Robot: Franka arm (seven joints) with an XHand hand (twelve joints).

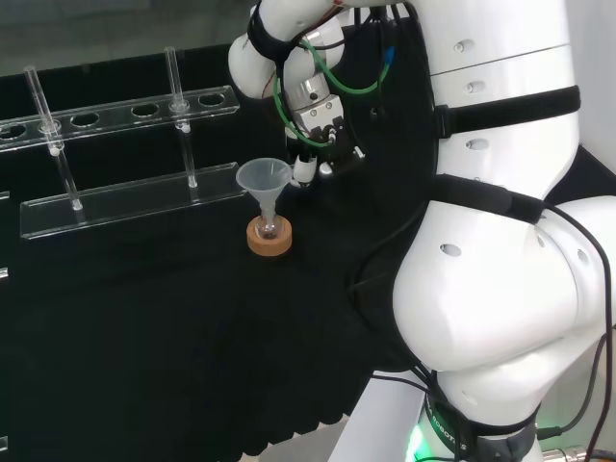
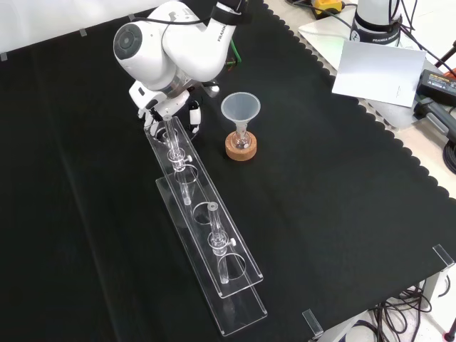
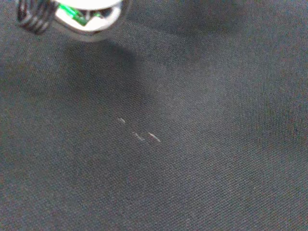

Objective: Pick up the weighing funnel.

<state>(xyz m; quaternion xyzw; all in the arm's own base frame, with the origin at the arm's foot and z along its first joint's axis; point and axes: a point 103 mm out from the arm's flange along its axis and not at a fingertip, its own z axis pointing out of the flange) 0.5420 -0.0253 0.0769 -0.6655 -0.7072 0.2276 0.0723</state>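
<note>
The hand [image 2: 168,101] hangs above the cloth at the rack's far end in the front view, beside the big funnel [image 2: 240,107]. Its fingers [image 2: 193,118] point down, relaxed, with nothing seen between them. In the head view the hand [image 1: 318,135] is just right of the funnel [image 1: 265,177], one fingertip [image 1: 304,171] close to the funnel's rim. The wrist view looks down on black cloth with a few faint glints [image 3: 139,135]; I cannot tell whether they belong to a clear piece. A blurred part of the hand [image 3: 72,14] shows there too.
The funnel's stem sits in a small flask on a cork ring [image 1: 269,240] [image 2: 241,149]. A long clear rack [image 2: 206,228] [image 1: 125,197] with upright tubes runs from the hand toward the front view's bottom. White papers [image 2: 377,68] lie off the cloth.
</note>
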